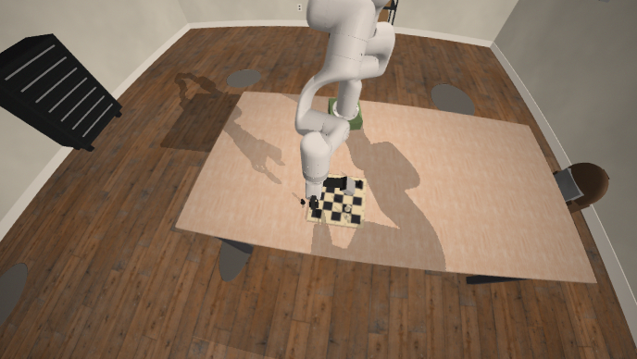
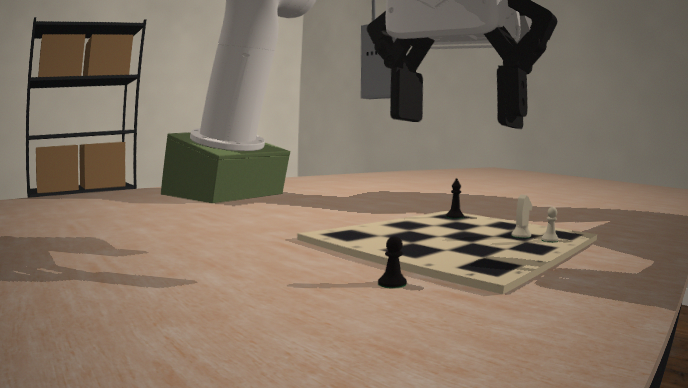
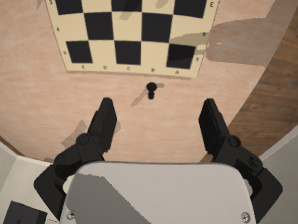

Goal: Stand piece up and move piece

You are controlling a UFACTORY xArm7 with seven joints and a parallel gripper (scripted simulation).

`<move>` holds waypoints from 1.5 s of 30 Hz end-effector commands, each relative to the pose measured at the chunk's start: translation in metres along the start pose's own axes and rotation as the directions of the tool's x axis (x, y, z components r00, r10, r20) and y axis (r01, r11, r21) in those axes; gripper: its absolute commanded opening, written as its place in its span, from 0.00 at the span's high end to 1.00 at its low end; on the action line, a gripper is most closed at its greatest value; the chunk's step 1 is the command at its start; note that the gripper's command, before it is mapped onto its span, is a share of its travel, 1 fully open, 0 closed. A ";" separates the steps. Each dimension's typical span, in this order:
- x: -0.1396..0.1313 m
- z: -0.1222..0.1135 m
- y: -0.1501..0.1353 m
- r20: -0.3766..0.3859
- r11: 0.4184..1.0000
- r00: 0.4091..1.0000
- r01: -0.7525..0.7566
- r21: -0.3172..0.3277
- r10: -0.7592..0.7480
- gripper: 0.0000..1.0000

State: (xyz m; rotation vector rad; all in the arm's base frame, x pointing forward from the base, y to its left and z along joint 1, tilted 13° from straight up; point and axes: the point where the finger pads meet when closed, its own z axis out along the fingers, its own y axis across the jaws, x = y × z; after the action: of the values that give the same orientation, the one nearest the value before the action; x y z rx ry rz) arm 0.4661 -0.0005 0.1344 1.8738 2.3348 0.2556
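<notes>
A black pawn (image 2: 392, 262) stands upright on the table, just off the near edge of the chessboard (image 2: 450, 245). On the board stand a black bishop (image 2: 455, 199) at the far corner, and a white knight (image 2: 522, 217) and a white pawn (image 2: 550, 225) side by side at the right. My gripper (image 2: 458, 120) hangs high above the board, open and empty. In the wrist view the gripper (image 3: 158, 106) is above the black pawn (image 3: 152, 90), with the board (image 3: 129, 16) beyond it. I can read some of the square labels.
The arm's green base block (image 2: 225, 167) stands at the back left of the table. A black shelf (image 2: 82, 107) with boxes stands by the wall. The table's edge runs close to the board's right side (image 3: 266, 63).
</notes>
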 end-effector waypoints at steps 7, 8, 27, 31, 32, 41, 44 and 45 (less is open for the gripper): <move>0.028 -0.003 0.005 -0.003 0.817 0.817 0.576 -0.017 -0.576 0.00; 0.031 -0.003 0.005 0.001 0.784 0.784 0.621 -0.017 -0.621 0.00; 0.075 -0.008 0.008 0.040 -0.096 -0.097 0.995 0.029 -0.994 0.00; 0.079 -0.009 0.008 0.039 -0.308 -0.310 0.950 0.044 -0.950 0.00; 0.082 -0.009 0.008 0.039 -0.343 -0.345 0.938 0.047 -0.938 0.00; 0.099 -0.011 0.007 0.020 -0.722 -0.726 0.686 0.085 -0.688 0.00; 0.104 -0.012 0.007 0.008 -0.826 -0.830 0.555 0.095 -0.557 0.00; 0.106 -0.012 0.007 0.003 -0.856 -0.860 0.508 0.099 -0.510 0.00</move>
State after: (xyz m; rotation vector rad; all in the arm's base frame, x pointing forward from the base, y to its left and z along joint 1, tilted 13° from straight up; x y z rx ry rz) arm 0.4478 0.0977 0.1453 -1.4016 2.4999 -0.2358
